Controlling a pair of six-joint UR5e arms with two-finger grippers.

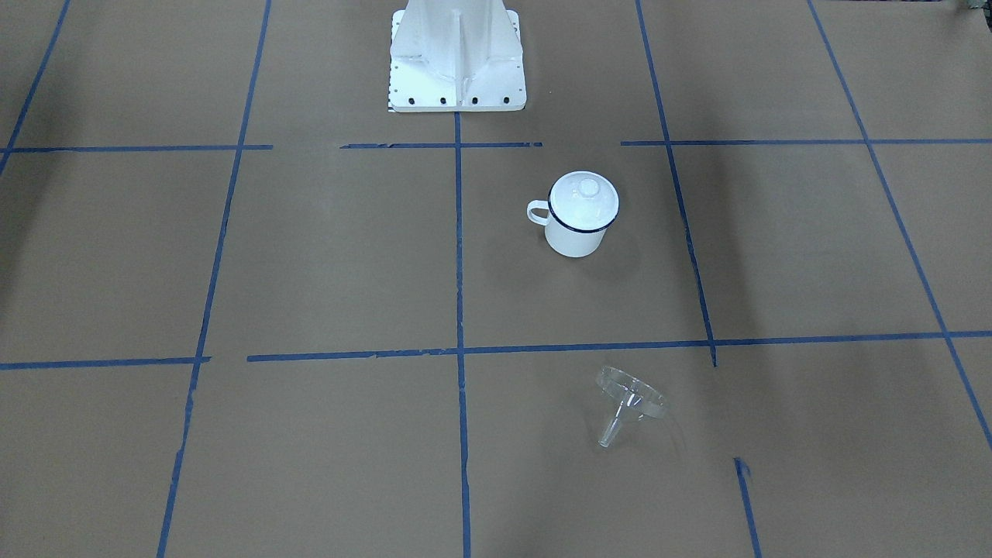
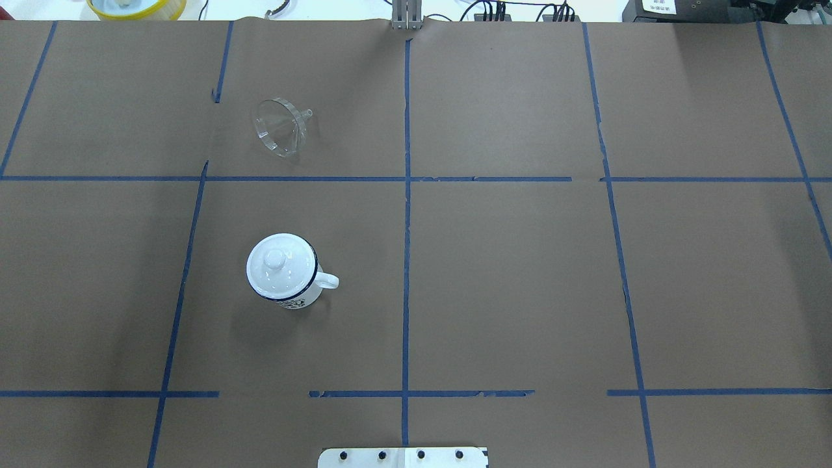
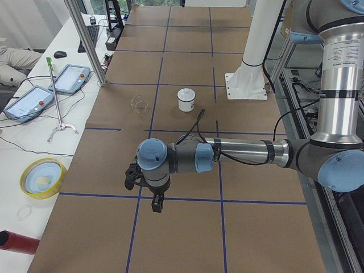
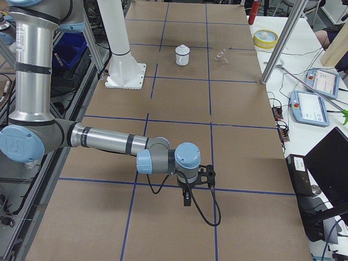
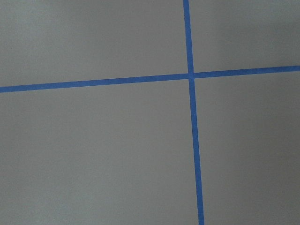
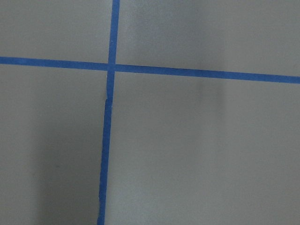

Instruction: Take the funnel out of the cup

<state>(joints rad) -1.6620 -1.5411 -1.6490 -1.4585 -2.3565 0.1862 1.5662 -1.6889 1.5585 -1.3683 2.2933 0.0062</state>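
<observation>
The clear funnel [image 1: 632, 399] lies on its side on the brown paper, apart from the cup; it also shows in the overhead view [image 2: 281, 127]. The cup [image 1: 575, 232], a white mug with a blue rim, stands upright [image 2: 296, 296] with a white domed lid [image 1: 585, 200] on it. Both arms hang over the table's ends, far from both. My left gripper [image 3: 155, 203] and right gripper [image 4: 187, 200] show only in the side views, so I cannot tell whether they are open or shut. The wrist views show only paper and tape.
The robot's white base [image 1: 457, 62] stands at the table's edge behind the cup. A yellow bowl [image 3: 41, 177], two teach pendants [image 3: 28, 102] and a metal post [image 3: 85, 40] are along the operators' side. Blue tape lines grid the paper.
</observation>
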